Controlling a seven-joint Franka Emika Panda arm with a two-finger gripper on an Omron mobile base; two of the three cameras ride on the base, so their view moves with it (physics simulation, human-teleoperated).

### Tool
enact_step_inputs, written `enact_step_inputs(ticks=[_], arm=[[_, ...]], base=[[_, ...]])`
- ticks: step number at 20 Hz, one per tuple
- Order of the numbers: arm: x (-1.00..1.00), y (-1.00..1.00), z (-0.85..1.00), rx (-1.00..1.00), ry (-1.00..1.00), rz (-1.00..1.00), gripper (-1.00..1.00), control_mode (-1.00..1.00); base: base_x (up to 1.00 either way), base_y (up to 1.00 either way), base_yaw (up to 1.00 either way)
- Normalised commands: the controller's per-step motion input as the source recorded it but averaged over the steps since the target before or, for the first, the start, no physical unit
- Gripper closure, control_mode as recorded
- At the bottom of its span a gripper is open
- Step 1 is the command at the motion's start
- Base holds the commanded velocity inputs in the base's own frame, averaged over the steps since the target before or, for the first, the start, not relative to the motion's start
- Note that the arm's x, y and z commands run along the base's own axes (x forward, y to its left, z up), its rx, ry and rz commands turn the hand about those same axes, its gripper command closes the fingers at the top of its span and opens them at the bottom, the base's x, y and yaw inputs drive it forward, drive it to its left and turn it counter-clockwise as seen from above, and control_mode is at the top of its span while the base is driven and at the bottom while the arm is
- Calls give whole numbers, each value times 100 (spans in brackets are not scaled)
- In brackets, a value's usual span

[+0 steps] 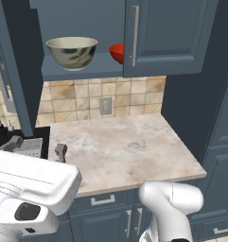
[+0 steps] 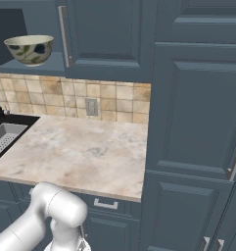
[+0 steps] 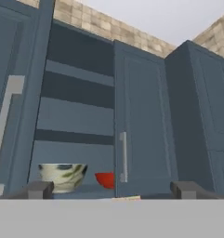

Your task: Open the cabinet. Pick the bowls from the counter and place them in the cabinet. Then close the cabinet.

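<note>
Both bowls, cream bowl (image 1: 72, 52) and red bowl (image 1: 117, 53), sit inside cabinet (image 1: 167, 35); left door (image 3: 11, 107) open. My claw (image 3: 111, 189) spread wide, empty. Next: push door's outer face, w/ steady arc, till flush.

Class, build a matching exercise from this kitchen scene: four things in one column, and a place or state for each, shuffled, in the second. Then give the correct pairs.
Things:
1. cream bowl
2. red bowl
3. hand
4. wall outlet

Places or states:
A. on the tiled backsplash
B. open, holding nothing
C. in the cabinet, half hidden by its shut right door
D. in the cabinet's open left side, in full view

Pairs: 1-D, 2-C, 3-B, 4-A
</note>
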Motion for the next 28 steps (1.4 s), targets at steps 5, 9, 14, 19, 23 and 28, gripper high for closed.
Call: enact_step_inputs(ticks=[5, 9, 14, 19, 23, 28], arm=[[39, 42, 0, -24, 1, 0, -100, -100], [6, 13, -1, -4, 0, 0, -100, -100], [14, 27, 0, -1, 0, 0, -100, -100], [19, 25, -2, 0, 8, 0, -100, -100], [22, 0, -18, 0, 11, 0, -100, -100], [38, 0, -35, 3, 15, -2, -100, -100]], base=[[0, 0, 0], [0, 0, 0], [0, 0, 0], [0, 0, 0], [0, 0, 0], [0, 0, 0]])
